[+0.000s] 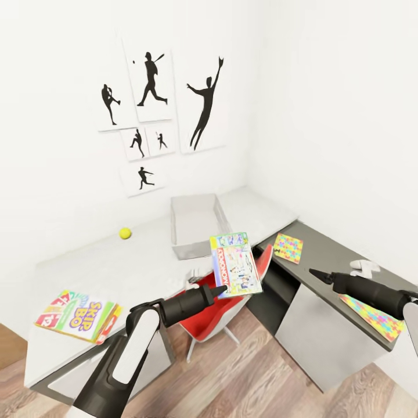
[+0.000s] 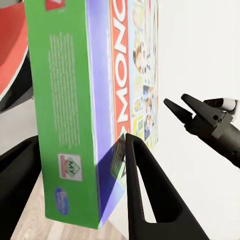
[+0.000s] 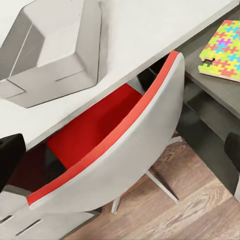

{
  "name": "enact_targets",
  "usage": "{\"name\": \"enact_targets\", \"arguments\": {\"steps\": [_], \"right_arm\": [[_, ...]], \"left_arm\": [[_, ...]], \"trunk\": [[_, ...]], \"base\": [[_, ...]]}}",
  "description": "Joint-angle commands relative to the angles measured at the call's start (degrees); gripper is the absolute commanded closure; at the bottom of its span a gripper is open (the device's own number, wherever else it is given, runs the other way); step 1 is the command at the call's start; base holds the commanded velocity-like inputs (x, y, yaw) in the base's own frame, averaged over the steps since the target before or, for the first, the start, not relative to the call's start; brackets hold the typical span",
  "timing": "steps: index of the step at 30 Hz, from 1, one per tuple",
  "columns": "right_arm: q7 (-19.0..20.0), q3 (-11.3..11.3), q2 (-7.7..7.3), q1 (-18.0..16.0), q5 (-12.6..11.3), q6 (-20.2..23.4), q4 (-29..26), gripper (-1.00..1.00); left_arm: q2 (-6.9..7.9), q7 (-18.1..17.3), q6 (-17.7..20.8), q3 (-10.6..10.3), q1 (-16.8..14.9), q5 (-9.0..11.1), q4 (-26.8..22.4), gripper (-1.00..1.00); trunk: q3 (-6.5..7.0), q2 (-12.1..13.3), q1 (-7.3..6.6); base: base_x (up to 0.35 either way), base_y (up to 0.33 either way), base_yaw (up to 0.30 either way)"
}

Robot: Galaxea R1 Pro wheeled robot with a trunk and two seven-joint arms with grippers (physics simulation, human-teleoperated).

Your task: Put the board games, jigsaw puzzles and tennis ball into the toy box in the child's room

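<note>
In the left gripper [image 1: 222,288]: board game [image 1: 235,264].

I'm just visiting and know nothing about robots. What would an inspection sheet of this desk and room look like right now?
Surface: pale grey table with a lower dark grey section.
Job's things: toy box standing on the table; tennis ball on the table, left of it; Skip-Bo board game near the table's left end; Monopoly board game held in the air; two jigsaw puzzles on the dark section.
Clutter: nothing seen.
Grippers: left gripper shut on the Monopoly board game; right gripper holding nothing.
Cables: nothing seen.
Surroundings: red chair, baseball silhouette pictures, wood floor.
</note>
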Motion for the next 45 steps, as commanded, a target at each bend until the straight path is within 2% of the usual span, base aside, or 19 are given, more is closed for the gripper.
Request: {"name": "enact_targets", "arguments": {"steps": [1,4,8,12,13,17,21,30,39,41,45], "right_arm": [[0.3,-0.1,-0.01,0.0,0.1,0.3,0.0,-1.0],[0.3,-0.1,-0.03,-0.1,0.1,1.6,0.0,-1.0],[1.8,-0.1,-0.36,-0.4,-0.1,5.5,0.0,-1.0],[8.2,-0.1,-2.25,-0.3,-0.2,6.6,0.0,-1.0],[8.2,-0.1,-2.25,-0.3,-0.2,6.6,0.0,-1.0],[16.4,-0.1,-4.32,-0.1,-0.2,6.6,0.0,-1.0],[20.9,-0.2,-5.3,0.1,-0.3,6.6,0.0,-1.0],[23.9,-0.2,-5.87,0.2,-0.3,6.6,0.0,-1.0],[26.2,-0.5,-6.0,0.4,-1.1,6.6,0.0,-1.0],[27.9,-0.6,-6.03,0.4,-1.7,6.6,0.0,-1.0],[30.3,-0.7,-6.05,0.5,-2.4,6.6,0.0,-1.0]], "left_arm": [[-0.03,-0.1,0.3,0.1,-0.1,0.0,0.0,1.0],[0.01,-0.8,0.3,0.0,-0.1,0.1,-0.4,1.0],[0.12,-2.6,0.4,-0.1,-0.1,0.0,-1.1,1.0],[0.19,-3.7,0.4,-0.1,0.0,0.0,-1.4,1.0],[0.19,-3.7,0.4,-0.1,0.0,0.0,-1.4,1.0],[0.26,-4.3,0.4,-0.2,0.0,-0.1,-1.6,1.0],[0.44,-5.0,0.4,-0.2,0.1,-0.2,-1.6,1.0],[0.86,-5.6,0.4,-0.2,0.3,-0.3,-1.6,1.0],[2.29,-5.6,0.3,-0.5,0.5,-0.7,-1.0,1.0],[2.44,-5.6,0.2,-1.5,0.5,-1.9,-0.9,1.0],[2.44,-5.6,0.2,-4.1,0.5,-5.7,-0.7,1.0]], "trunk": [[-0.11,-0.1,0.03],[-0.12,-0.1,0.03],[-0.14,-0.1,0.03],[-0.16,-0.1,0.03],[-0.16,-0.1,0.03],[-0.17,-0.1,0.03],[-0.17,-0.1,0.03],[-0.17,-0.1,0.03],[-0.17,-0.1,0.03],[-0.17,-0.1,0.03],[-0.17,-0.1,0.03]], "base": [[0.004,-0.003,0.235],[0.002,-0.002,0.255],[0.001,-0.001,0.231],[0.0,0.0,0.105],[0.0,0.0,0.073],[0.0,0.0,0.043],[0.0,0.0,0.018],[0.0,0.0,0.005],[0.0,0.0,0.0],[0.0,0.0,0.0],[0.0,0.0,0.0]]}}
